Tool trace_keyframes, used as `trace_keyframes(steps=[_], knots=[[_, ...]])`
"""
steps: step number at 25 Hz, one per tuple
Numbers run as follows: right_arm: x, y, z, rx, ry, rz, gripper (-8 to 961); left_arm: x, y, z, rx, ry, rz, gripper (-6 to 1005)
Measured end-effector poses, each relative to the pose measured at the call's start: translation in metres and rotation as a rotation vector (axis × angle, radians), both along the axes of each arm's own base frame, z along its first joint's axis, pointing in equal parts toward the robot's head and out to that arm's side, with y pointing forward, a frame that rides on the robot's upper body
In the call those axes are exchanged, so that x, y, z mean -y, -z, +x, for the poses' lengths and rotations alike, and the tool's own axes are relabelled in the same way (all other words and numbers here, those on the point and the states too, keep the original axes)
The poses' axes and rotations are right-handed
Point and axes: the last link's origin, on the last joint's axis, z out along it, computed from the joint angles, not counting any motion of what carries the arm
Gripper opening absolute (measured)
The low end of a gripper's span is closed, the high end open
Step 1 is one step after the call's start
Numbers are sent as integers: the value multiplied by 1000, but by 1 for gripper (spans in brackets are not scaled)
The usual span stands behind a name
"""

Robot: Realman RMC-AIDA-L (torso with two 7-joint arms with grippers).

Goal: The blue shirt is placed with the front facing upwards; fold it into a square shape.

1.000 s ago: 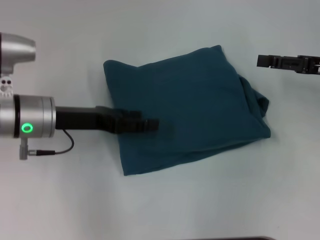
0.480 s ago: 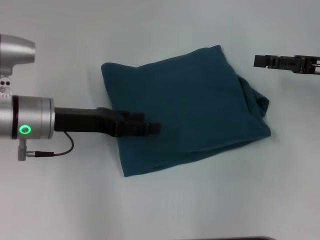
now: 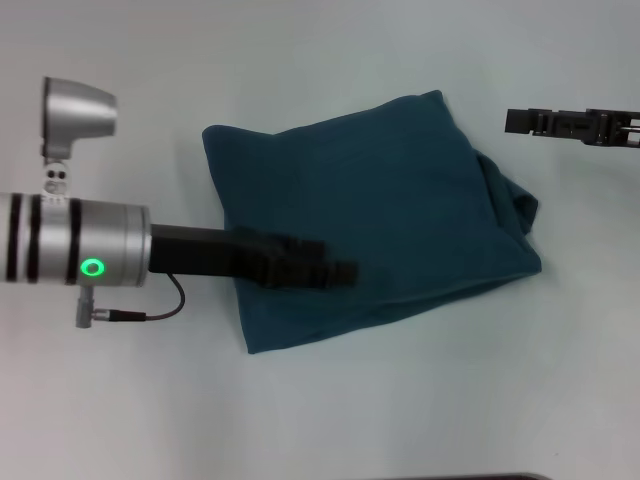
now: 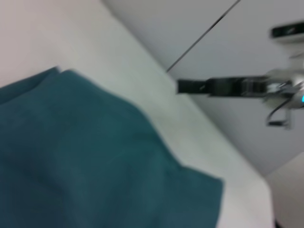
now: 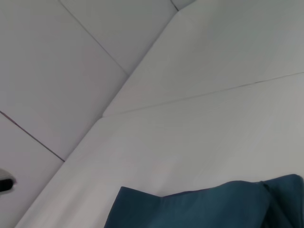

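The blue shirt (image 3: 390, 200) lies on the white table as a rough square bundle, plain teal side up, with a bunched fold sticking out at its right edge. My left gripper (image 3: 340, 272) reaches in from the left and hovers over the shirt's left-front part. My right gripper (image 3: 515, 121) hangs beyond the shirt's far right corner, clear of the cloth. The left wrist view shows the shirt (image 4: 85, 161) close below and the right gripper (image 4: 183, 86) farther off. Only a strip of the shirt (image 5: 199, 209) appears in the right wrist view.
The white table (image 3: 300, 420) surrounds the shirt on all sides. A dark edge (image 3: 470, 477) marks the table's near border. Pale wall panels (image 5: 71, 71) stand past the table's far side.
My left arm has pushed further right across the shirt, its tip now nearer the middle. The shirt and the right gripper have barely moved.
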Motion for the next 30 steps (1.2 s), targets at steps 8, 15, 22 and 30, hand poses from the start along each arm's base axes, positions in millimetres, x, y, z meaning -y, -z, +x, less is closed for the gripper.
trace_keyframes(steps=[8,15,22,30], knots=[[1,4,-2,8,-20,-16,718,0,9,0,-55,18,-13,824],[8,13,-10,30,-88,-116,718,0,-19,7,51,47,18,824],[19,35,-14,73,-134,-245,718,-5,-41,-10,52,-7,107,825],[28,44,-8,99,-127,-304,716,-9,-48,-16,54,-36,146,825]])
